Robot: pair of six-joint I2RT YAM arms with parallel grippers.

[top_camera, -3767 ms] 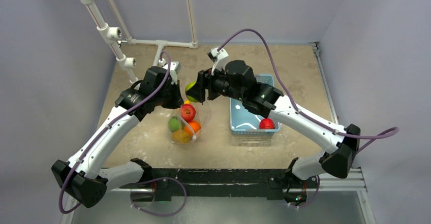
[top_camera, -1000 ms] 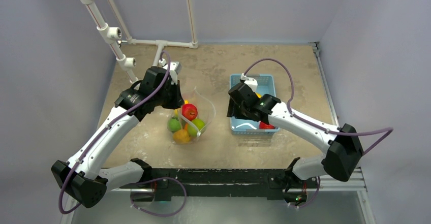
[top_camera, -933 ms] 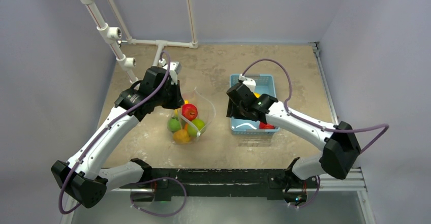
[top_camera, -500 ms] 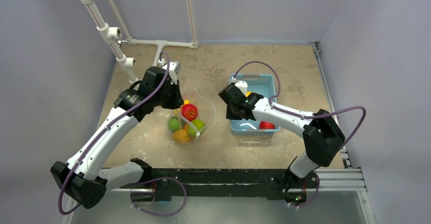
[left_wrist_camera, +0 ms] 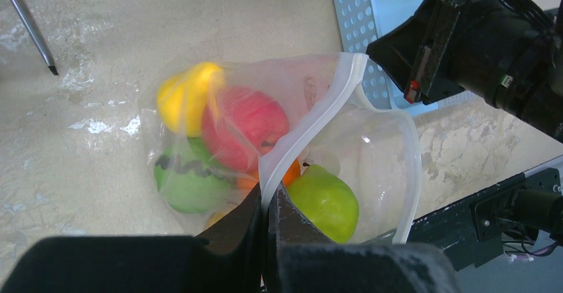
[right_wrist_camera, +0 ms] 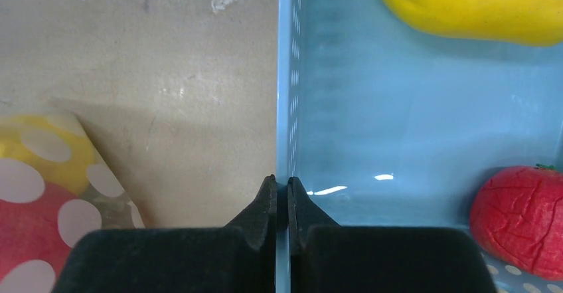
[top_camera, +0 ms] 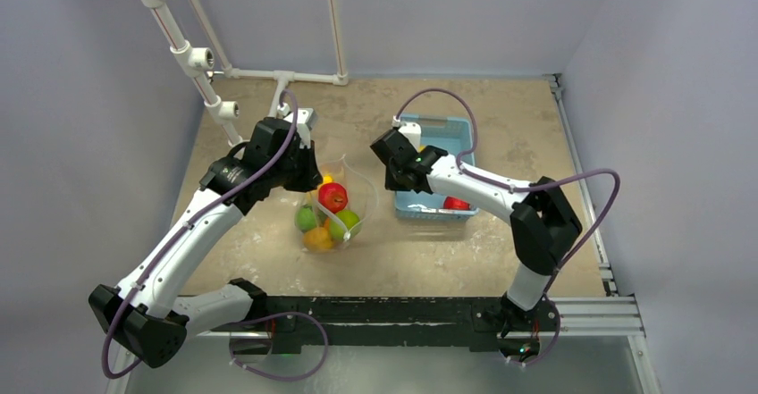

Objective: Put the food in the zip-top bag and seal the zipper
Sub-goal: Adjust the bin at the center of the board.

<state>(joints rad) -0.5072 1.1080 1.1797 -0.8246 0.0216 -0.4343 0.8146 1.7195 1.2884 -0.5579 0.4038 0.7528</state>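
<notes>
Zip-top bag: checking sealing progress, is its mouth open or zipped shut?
Open: the zipper edges gape apart, the left hand pinching one side, a green fruit visible through the mouth.

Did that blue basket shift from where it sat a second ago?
Yes. The blue basket slid left and a little toward the back wall, widening its gap from the table's right-hand rail.

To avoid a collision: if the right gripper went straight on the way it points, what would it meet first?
The right gripper is shut on the basket wall. Further on, it would likely reach the basket floor and the table; depth is unclear.
</notes>
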